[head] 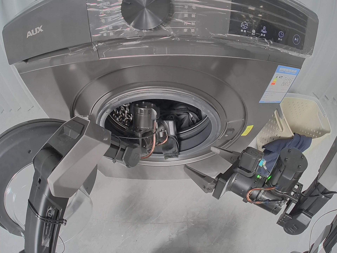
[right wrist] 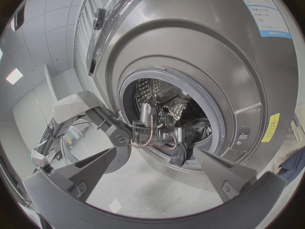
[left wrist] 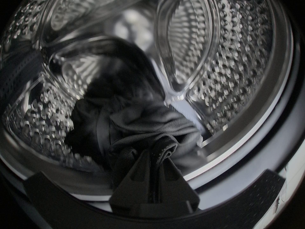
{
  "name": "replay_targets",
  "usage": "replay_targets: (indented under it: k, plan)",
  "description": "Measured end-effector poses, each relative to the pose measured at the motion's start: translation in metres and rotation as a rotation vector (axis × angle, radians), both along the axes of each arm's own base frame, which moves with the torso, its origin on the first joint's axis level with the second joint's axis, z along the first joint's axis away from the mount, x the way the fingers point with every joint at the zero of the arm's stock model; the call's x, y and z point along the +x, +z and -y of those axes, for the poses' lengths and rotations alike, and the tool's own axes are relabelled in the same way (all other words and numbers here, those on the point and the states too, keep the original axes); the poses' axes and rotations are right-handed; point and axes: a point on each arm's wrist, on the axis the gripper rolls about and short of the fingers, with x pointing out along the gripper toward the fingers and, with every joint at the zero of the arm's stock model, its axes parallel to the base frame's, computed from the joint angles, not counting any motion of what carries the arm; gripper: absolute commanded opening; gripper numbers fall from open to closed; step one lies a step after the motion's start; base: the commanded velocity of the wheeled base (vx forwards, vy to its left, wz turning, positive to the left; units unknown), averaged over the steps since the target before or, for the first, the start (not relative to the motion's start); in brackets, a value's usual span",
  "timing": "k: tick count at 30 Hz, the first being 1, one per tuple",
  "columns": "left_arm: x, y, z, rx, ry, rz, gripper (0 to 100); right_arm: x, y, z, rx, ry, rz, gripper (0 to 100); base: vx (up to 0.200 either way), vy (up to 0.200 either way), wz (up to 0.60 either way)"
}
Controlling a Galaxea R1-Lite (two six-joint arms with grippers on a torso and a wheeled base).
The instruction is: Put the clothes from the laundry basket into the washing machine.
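The washing machine stands with its round opening uncovered. My left arm goes into the drum. There my left gripper is shut on a dark grey garment, which bunches low in the drum near the door rim. Part of that garment hangs over the rim's lower edge. My right gripper is open and holds nothing, hanging in front of the machine, below and right of the opening. A cream laundry basket stands to the machine's right with a blue garment draped over its edge.
The machine's door is swung wide open at the left, behind my left arm. Bare grey floor lies in front of the machine. Plastic film covers the control panel.
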Motion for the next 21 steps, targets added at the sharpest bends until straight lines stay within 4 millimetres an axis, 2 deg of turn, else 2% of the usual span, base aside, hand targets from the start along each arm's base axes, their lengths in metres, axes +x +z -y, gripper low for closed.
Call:
replay_targets:
  k: [3, 8, 12, 20, 21]
  plan:
    - [0.012, 0.016, 0.0, -0.046, 0.043, 0.084, 0, 0.001, 0.0, -0.001, 0.002, 0.0, 0.001, 100, 0.0, 0.0, 0.0]
    - [0.031, 0.031, 0.0, -0.116, 0.105, 0.203, 0, 0.001, 0.001, -0.001, 0.004, 0.0, 0.003, 100, 0.0, 0.0, 0.0]
    - [0.043, 0.025, -0.005, -0.152, 0.148, 0.258, 0, 0.002, 0.001, -0.002, 0.006, 0.0, 0.005, 100, 0.0, 0.0, 0.0]
    - [0.051, 0.017, -0.012, -0.168, 0.173, 0.284, 0, 0.002, 0.001, -0.002, 0.005, 0.0, 0.005, 100, 0.0, 0.0, 0.0]
    - [0.052, 0.016, -0.013, -0.167, 0.177, 0.284, 100, 0.002, 0.001, -0.002, 0.005, 0.0, 0.005, 100, 0.0, 0.0, 0.0]
